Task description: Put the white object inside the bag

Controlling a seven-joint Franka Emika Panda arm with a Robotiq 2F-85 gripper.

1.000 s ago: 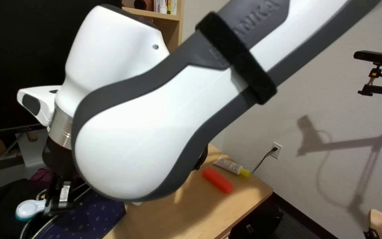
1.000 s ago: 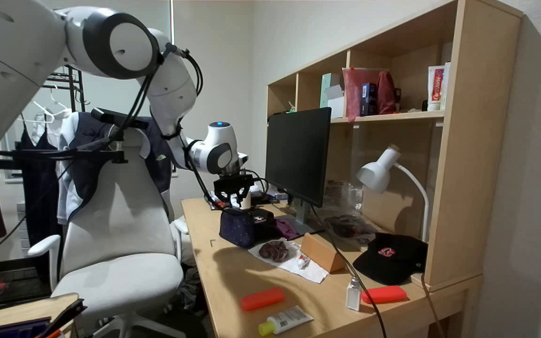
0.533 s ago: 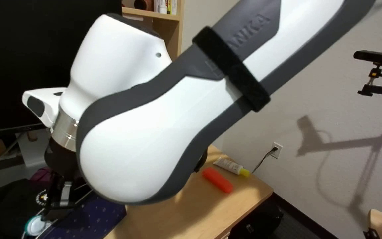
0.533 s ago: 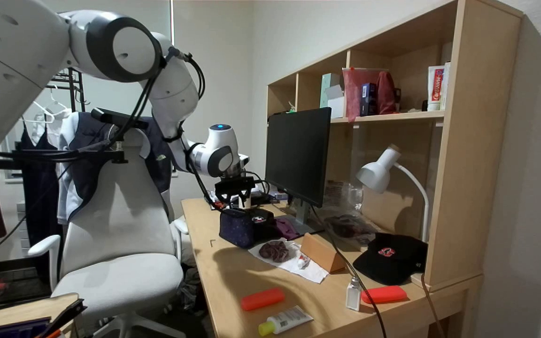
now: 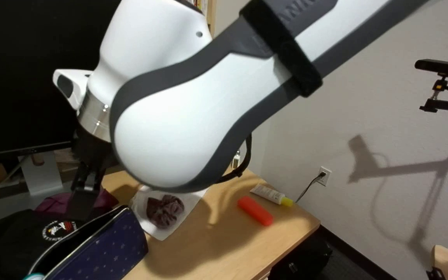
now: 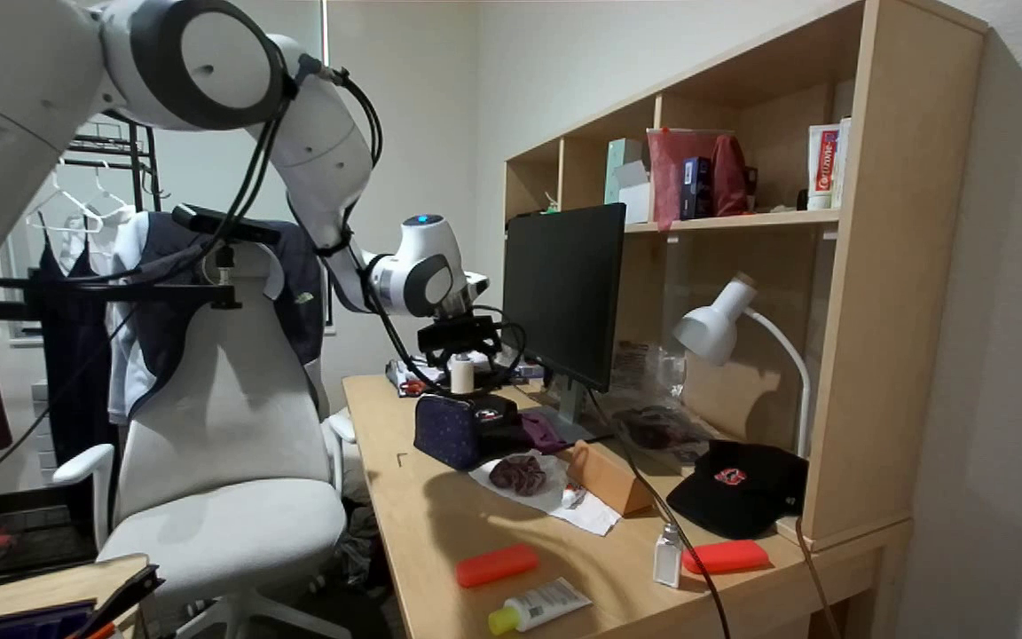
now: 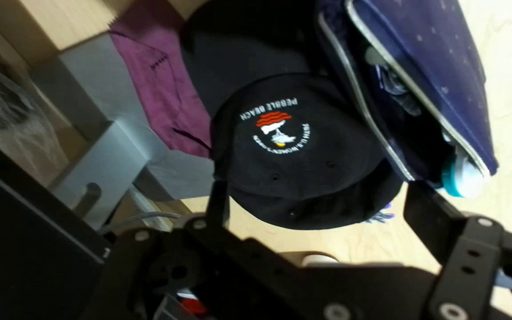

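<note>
Along the right in an exterior view: wooden surface point(image 6: 564, 543), wooden shelf hutch point(image 6: 906, 293) standing on it. White-and-grey robot arm point(image 6: 220, 67) extends from the near left to the far end of the surface. Pale grey office chair point(image 6: 218, 382) left of the surface. Black monitor point(image 6: 560, 293) toward the far end; white desk lamp point(image 6: 708, 335) nearer and right of it. Pincer point(image 7: 318, 191): spread wide, fingers well apart, hanging above the surface. Wrist view looks down past it at a black Pebble Beach cap point(image 7: 291, 171). Red-logo cap point(image 6: 742, 497), also black, near right by the lamp's stem. Navy star-print pouch point(image 7: 438, 62) just beside the Pebble Beach one, mouth gaping, crinkled see-through item point(image 7: 396, 86) partly visible inside. Purple cloth point(image 7: 162, 84) on that cap's opposite side. Nearer than the pouch: white sheet point(image 6: 595, 516), dark scrunchie point(image 6: 518, 476) lying on it. Toward the near end: red oblong case point(image 6: 498, 565) and yellow-capped tube point(image 6: 551, 603), close but apart. White-and-teal object point(image 7: 468, 181): in one end of the pouch's mouth, part of it poking past the rim. How deep the rest sits, can't tell.
</note>
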